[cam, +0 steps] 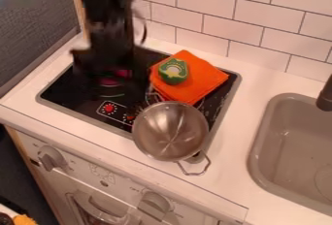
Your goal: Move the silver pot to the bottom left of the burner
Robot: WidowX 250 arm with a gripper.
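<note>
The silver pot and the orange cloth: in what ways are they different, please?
The silver pot is shiny metal, while the orange cloth is matte fabric. The pot is round and hollow with a wire-like handle; the cloth lies flat and roughly square. The pot is open on top, whereas the cloth has a green object on it. Both are at least partly over the black cooktop.

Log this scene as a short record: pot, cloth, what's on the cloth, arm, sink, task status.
pot: silver pot, at the cooktop's front right edge, wire handle toward the counter front
cloth: orange cloth, behind the pot
on cloth: green object
arm: black robot arm, over the cooktop's left part
sink: grey sink, right of the cooktop
task status: pot not at bottom left
</note>
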